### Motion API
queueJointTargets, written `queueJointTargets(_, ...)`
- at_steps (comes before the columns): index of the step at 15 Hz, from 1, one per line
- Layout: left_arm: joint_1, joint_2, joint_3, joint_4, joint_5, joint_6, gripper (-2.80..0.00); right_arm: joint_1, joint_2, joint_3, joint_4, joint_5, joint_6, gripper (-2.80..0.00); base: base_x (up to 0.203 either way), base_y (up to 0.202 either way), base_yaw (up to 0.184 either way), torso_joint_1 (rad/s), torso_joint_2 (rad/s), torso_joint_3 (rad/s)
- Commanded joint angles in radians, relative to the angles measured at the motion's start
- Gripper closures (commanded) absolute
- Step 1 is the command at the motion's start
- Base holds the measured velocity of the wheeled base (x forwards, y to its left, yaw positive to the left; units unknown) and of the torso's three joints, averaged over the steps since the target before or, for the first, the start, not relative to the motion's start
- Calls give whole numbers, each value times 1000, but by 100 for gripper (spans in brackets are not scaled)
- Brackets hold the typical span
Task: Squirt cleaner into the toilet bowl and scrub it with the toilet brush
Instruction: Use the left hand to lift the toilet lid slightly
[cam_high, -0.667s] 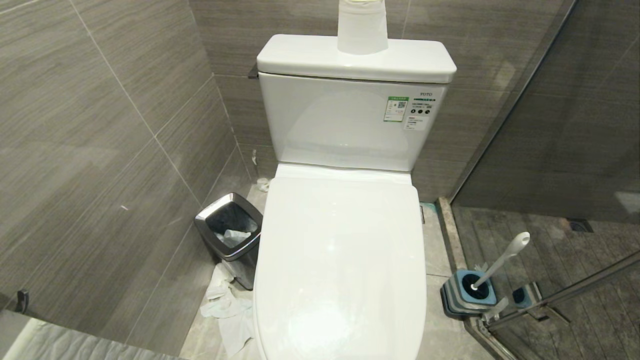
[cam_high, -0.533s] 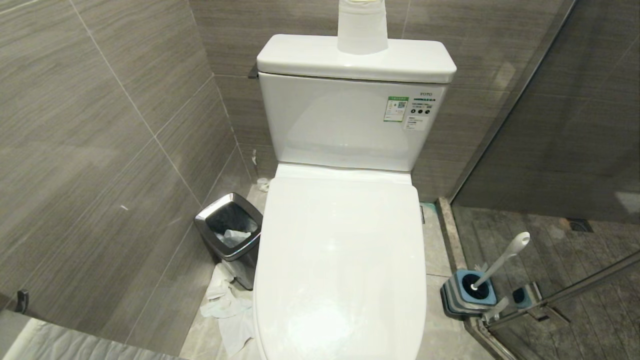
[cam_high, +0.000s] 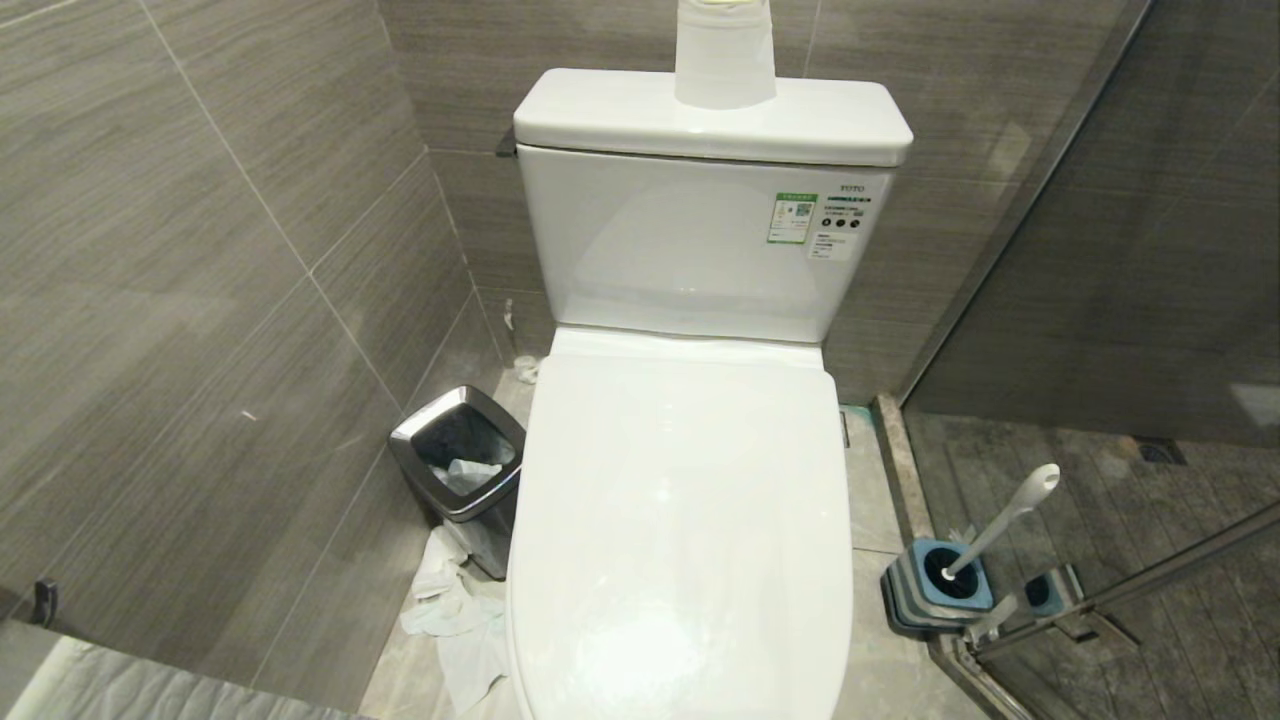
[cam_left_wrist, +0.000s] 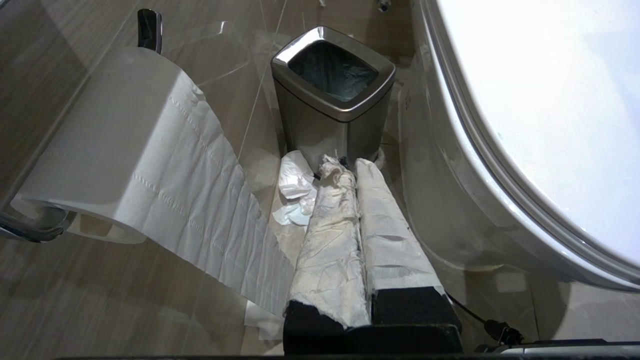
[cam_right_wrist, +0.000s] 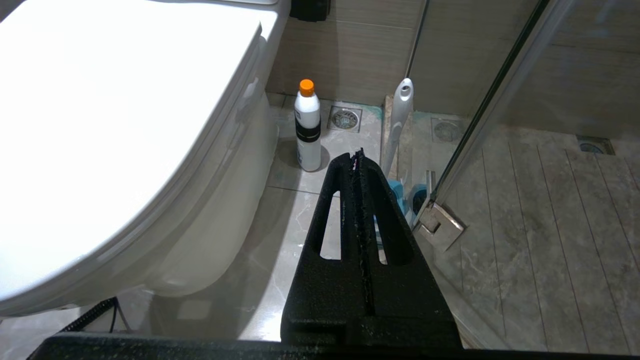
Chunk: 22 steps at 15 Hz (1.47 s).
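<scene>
From where I sit nothing of the job has begun: the glossy white plastic toilet lid (cam_high: 680, 520) is down over the toilet bowl, so I see no ceramic basin and no blue cleaner on it; lifting the lid, squirting and scrubbing all remain. Starting at my left, a soft white perforated paper roll (cam_left_wrist: 120, 135) hangs on a chrome wall holder, and the small square brushed-steel bin (cam_high: 462, 470) stands beside the toilet with crumpled tissue on the marbled floor tiles in front of it. My left gripper (cam_left_wrist: 350, 170) hangs low near that bin, its fingers wrapped in wrinkled white paper-like padding and pressed together, holding nothing. On the other side, a slim white plastic bottle with an orange cap and a black band (cam_right_wrist: 307, 127) stands on the floor just beside the toilet base; I take it for the cleaner. My right gripper (cam_right_wrist: 356, 160), rough black fingers pressed together and empty, points toward the toilet brush (cam_high: 1005, 525), whose long white handle leans out of its square blue-and-grey holder (cam_high: 935, 590) by the glass shower door.
</scene>
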Motion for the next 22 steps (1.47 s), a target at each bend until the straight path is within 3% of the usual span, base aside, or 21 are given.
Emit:
queueJointTargets(1,0,1,0,0,0,0,0,0,0,25,-1,1,0,0,0,0,0,0,0,0)
queueJointTargets(22,0,1,-1,0,0,7,0,0,0,25,-1,1,0,0,0,0,0,0,0,0)
